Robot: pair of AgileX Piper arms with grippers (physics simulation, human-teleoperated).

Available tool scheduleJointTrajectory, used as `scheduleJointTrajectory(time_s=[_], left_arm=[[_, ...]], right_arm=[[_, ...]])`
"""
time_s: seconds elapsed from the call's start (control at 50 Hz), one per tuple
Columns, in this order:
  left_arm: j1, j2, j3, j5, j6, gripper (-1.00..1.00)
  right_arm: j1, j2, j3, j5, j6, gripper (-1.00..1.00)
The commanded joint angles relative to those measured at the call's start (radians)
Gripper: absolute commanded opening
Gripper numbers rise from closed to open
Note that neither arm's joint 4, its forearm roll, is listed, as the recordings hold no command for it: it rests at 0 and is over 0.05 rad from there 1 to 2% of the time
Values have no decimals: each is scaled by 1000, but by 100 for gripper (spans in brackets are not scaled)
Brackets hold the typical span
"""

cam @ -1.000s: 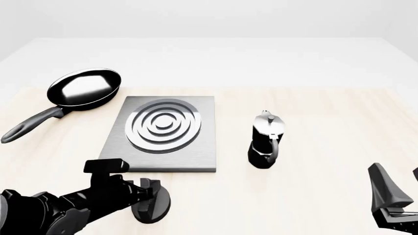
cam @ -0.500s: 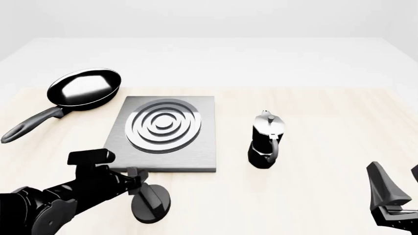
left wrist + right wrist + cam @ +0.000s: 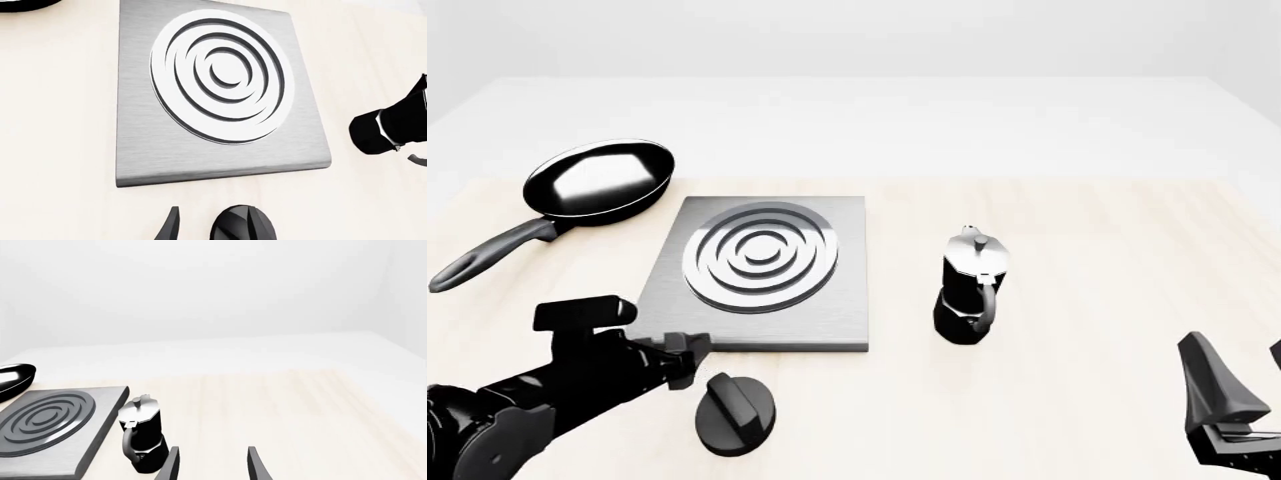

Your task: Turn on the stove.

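The stove is a square brushed-grey slab [image 3: 843,305] with a round burner of silver rings [image 3: 761,257]. Its separate black ridged knob [image 3: 737,412] lies on the table in front of the slab. My left gripper [image 3: 687,362] is open and empty, just left of the knob and apart from it. In the left wrist view the slab [image 3: 137,100], the burner [image 3: 222,75] and the knob [image 3: 243,226] show, with one fingertip [image 3: 171,227] beside the knob. My right gripper [image 3: 1234,392] is open and empty at the front right, far from the stove; its fingers frame bare table in the right wrist view [image 3: 210,465].
A black frying pan [image 3: 601,180] sits behind and left of the slab, its handle pointing towards the front left. A black-and-silver moka pot [image 3: 972,285] stands upright right of the slab; it also shows in the right wrist view [image 3: 141,437] and the left wrist view [image 3: 390,125].
My left gripper, which was around the knob, has drawn back to the left and let go of it. The knob stays in place. The right arm has not moved.
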Motion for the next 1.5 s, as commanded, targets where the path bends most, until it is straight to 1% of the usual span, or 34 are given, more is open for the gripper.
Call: scheduleJointTrajectory(time_s=[0.02,0.08,0.16,0.22,0.26,0.34,0.4,0.44,0.52,0.56,0.58,0.6,0.62,0.68,0.72,0.76,0.82,0.9,0.98,1.02,1.06,1.08,1.1,1.12,1.14,1.18,1.26,1.3,1.32,1.5], left_arm=[[29,-139,5,88,22,100],[33,-164,6,109,22,100],[49,-245,-3,169,31,100],[69,-305,-2,204,52,100],[72,-312,0,208,52,100],[96,-367,20,227,68,100],[113,-433,30,259,84,100],[117,-467,33,276,80,100],[148,-548,34,309,114,100],[147,-546,34,309,106,100],[155,-570,34,317,109,100],[164,-608,32,331,126,100],[160,-634,30,345,120,100],[162,-743,28,387,134,100],[177,-865,14,439,192,100],[175,-901,12,463,196,100],[192,-916,28,472,186,100],[196,-949,28,494,197,100],[196,-977,43,512,186,100],[196,-1021,43,536,194,100],[187,-1039,43,548,187,100],[176,-1110,33,589,198,100],[176,-1111,33,591,198,100],[179,-1117,38,598,195,100],[170,-1140,37,615,177,100],[178,-1172,41,631,202,100],[183,-1210,53,657,199,100],[175,-1239,53,680,216,100],[175,-1240,48,683,203,100],[159,-1246,12,707,206,100]], right_arm=[[0,-34,0,24,-7,100],[0,-38,0,26,-10,100],[0,-42,0,27,-13,100],[1,-43,0,27,-13,100],[1,-43,-1,27,-13,100],[2,-44,-1,26,-16,100],[2,-44,-1,25,-18,100],[2,-45,-1,26,-20,100],[2,-45,-1,25,-24,100],[2,-45,-1,25,-25,100],[2,-45,-1,25,-25,100],[3,-45,-1,24,-26,100],[3,-44,-1,24,-28,100],[4,-43,-1,23,-29,100],[4,-44,-1,24,-29,100],[5,-44,-1,24,-30,100],[5,-44,-1,24,-32,100],[5,-43,-1,24,-34,100],[5,-43,-1,25,-36,100],[5,-44,-1,25,-36,100],[4,-45,-1,24,-35,100],[4,-45,-1,23,-35,100],[4,-45,-1,23,-35,100],[3,-45,-1,22,-35,100],[3,-45,-1,22,-35,100],[5,-44,-1,23,-36,100],[7,-44,-1,23,-37,100],[7,-44,-1,22,-36,100],[7,-44,-2,22,-37,100],[7,-46,-1,16,-39,100]])
